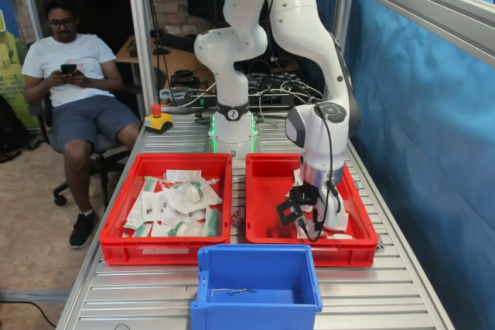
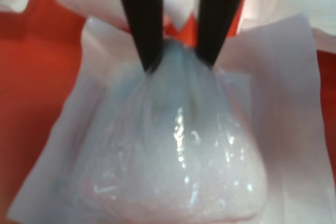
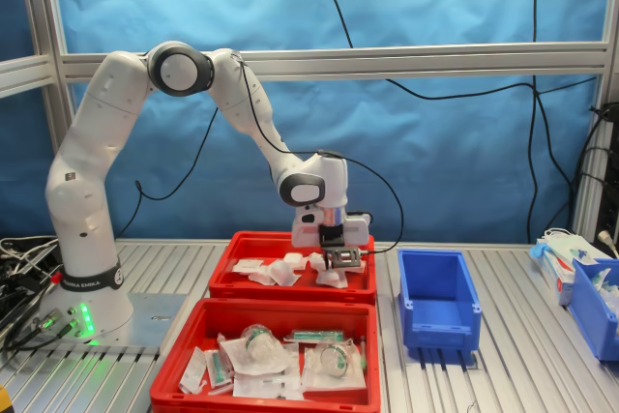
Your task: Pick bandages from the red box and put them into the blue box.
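My gripper is down inside the red box, at the end nearest the blue box. In the wrist view its black fingers are pinched shut on the puckered padded centre of a white bandage sachet, and the red floor shows at the side. Other bandages lie flat in the red box in the second exterior view, where the gripper is closed on a sachet. The blue box holds only a thin wire-like scrap.
A twin red tray of green-and-white packets sits beside the red box. A person sits at the first exterior view's left. An emergency stop button stands near the arm's base. Another blue bin stands at the second exterior view's right.
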{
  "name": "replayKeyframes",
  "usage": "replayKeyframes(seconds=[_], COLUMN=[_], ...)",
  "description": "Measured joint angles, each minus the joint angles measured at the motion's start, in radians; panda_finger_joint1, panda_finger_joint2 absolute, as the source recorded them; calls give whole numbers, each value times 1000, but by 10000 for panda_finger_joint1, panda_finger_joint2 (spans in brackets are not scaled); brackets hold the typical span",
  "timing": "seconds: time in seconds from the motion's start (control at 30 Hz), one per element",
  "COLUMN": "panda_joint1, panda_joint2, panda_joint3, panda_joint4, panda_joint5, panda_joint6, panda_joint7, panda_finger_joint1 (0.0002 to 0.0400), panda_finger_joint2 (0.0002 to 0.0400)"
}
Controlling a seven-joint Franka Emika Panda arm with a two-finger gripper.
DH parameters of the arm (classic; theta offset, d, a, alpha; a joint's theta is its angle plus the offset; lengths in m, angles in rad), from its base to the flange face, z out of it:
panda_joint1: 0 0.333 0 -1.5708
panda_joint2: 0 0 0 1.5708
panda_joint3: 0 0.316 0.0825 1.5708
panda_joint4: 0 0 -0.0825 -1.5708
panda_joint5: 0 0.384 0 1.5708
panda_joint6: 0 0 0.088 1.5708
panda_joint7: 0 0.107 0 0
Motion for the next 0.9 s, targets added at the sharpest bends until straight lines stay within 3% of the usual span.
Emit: replayKeyframes(seconds=[0.27, 0.9], panda_joint1=[0, 0], panda_joint2=[-17, -240], panda_joint3=[-33, -105], panda_joint4=[0, 5], panda_joint5=[-7, -12], panda_joint6=[-26, -235], panda_joint7=[0, 0], panda_finger_joint1=[37, 37], panda_finger_joint2=[37, 37])
